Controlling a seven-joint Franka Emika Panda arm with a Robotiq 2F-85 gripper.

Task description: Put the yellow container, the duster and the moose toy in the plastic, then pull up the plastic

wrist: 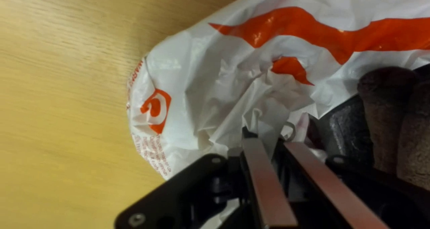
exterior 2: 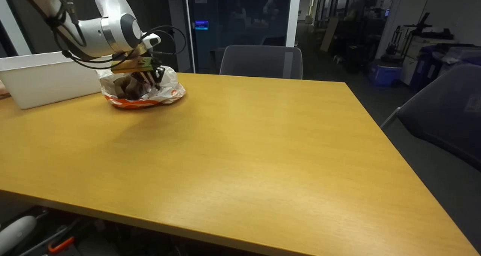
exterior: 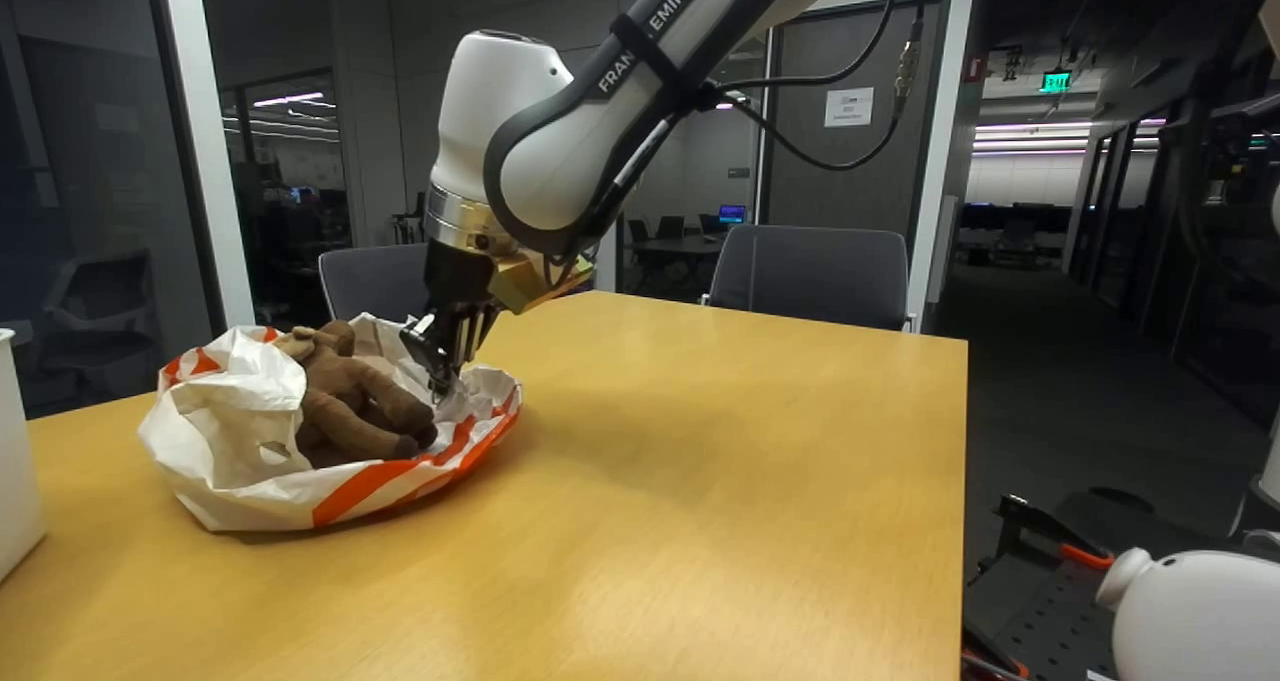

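Observation:
The plastic (exterior: 225,431), a crinkled white bag with orange print, stands open on the table; it also shows in an exterior view (exterior 2: 171,92) and the wrist view (wrist: 174,64). The brown moose toy (exterior: 345,401) lies inside it, limbs toward my gripper (exterior: 443,389), and also shows in the wrist view (wrist: 384,121). The dark duster (wrist: 349,129) lies in the bag, partly under the moose toy's limbs. The yellow container is hidden or out of view. My gripper (wrist: 267,141) points down inside the bag's side. Its fingers are close together with plastic between them; whether they pinch it is unclear.
A white bin (exterior 2: 52,81) stands on the table beside the bag, and its edge shows in an exterior view (exterior: 15,461). Dark chairs (exterior: 810,276) stand along the table's edge. The wooden table (exterior: 740,481) extends away from the bag.

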